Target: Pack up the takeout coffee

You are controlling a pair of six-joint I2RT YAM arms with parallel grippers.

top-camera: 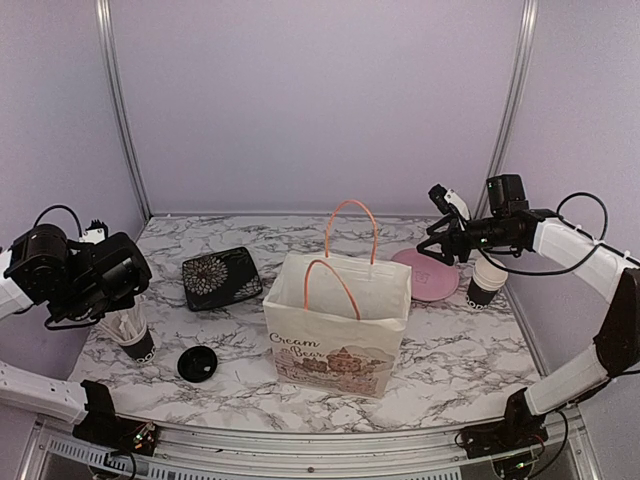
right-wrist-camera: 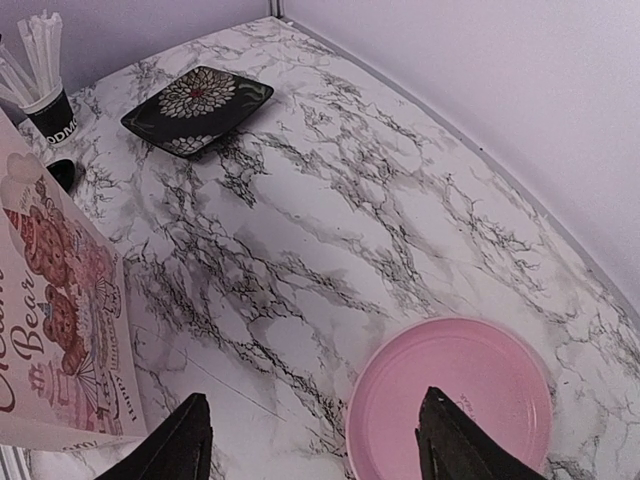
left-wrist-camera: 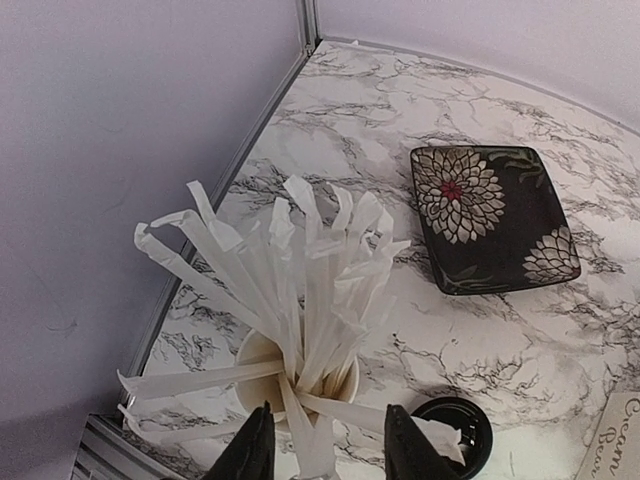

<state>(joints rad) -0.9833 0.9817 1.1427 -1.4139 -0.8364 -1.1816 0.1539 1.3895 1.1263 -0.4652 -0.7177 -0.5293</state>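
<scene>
A black paper cup [top-camera: 487,283] with a pale top stands open at the right, partly hidden under my right arm. A round black lid [top-camera: 197,364] lies at the front left and also shows in the left wrist view [left-wrist-camera: 455,435]. My left gripper [left-wrist-camera: 330,445] is open and hovers just above a black cup of white straws [top-camera: 133,335], with some straws between its jaws. My right gripper [right-wrist-camera: 315,420] is open wide and empty above the table, at the edge of a pink plate [right-wrist-camera: 450,405]. In the top view it [top-camera: 437,243] is over the back edge of that plate.
A cream paper bag [top-camera: 335,320] with orange handles stands open in the middle. A black flower-patterned square plate [top-camera: 220,277] lies at the back left. The pink plate [top-camera: 425,275] lies right of the bag. Walls close in the left, back and right sides.
</scene>
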